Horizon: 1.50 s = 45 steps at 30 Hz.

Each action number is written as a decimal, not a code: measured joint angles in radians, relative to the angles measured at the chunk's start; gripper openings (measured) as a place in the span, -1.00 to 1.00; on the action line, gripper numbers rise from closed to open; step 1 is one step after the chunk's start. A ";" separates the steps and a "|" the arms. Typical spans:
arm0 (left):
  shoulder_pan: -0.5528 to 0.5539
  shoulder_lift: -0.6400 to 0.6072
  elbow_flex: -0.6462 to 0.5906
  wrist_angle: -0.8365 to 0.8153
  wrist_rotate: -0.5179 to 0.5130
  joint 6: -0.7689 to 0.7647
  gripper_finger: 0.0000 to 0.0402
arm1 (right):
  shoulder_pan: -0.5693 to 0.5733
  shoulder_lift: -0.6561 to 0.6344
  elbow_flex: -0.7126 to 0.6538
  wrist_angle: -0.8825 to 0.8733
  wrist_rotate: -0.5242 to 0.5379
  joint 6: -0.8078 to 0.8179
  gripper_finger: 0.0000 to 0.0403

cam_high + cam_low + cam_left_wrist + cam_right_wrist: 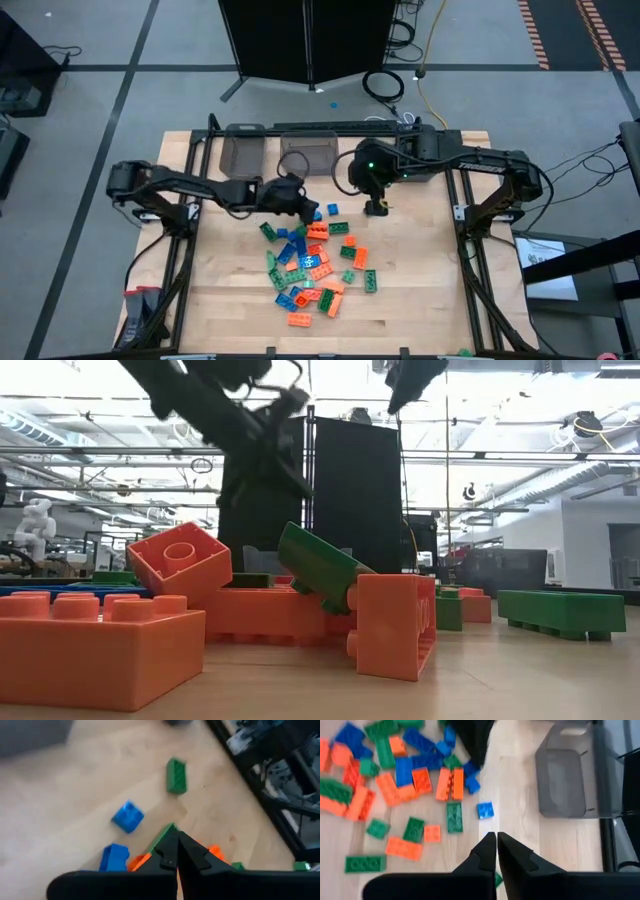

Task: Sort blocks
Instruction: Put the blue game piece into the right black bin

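The blocks [315, 265], small studded bricks in orange, green and blue, lie scattered in a loose pile on the wooden table; the right wrist view shows the blocks [395, 770] spread flat. My left gripper [303, 208] hovers shut above the pile's far left edge. In its wrist view my left gripper [176, 840] has nothing between its tips, with green and orange blocks below it. My right gripper [377, 207] hangs shut over a green block to the right of the pile's far end. Seen from the wrist, my right gripper [496, 839] is raised above the table and holds nothing.
Grey translucent bins [243, 152] [308, 155] stand at the table's far edge, and one bin [565, 780] also shows in the right wrist view. Single blocks lie apart from the pile: a blue one [485, 810] and a green one [176, 776]. Bare wood lies right of the pile.
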<state>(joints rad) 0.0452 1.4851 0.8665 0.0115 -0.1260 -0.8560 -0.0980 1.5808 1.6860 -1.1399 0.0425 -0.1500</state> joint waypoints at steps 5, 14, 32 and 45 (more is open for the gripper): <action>-0.001 -0.182 0.031 -0.187 -0.046 0.091 -1.00 | -0.001 0.001 -0.154 0.145 -0.019 0.007 -0.77; -0.037 -0.529 0.032 -0.364 -0.150 0.164 -1.00 | -0.015 0.002 -0.424 0.546 -0.009 0.324 -0.20; -0.090 -0.687 0.031 -0.507 -0.240 0.302 -0.42 | -0.035 0.271 -0.469 0.792 0.036 0.586 0.33; -0.090 -0.687 0.031 -0.560 -0.224 0.320 -0.20 | -0.086 0.364 -0.441 0.699 0.037 0.667 0.33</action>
<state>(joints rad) -0.0444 0.7982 0.8978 -0.5485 -0.3496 -0.5358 -0.1836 1.9453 1.2453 -0.4405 0.0799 0.5169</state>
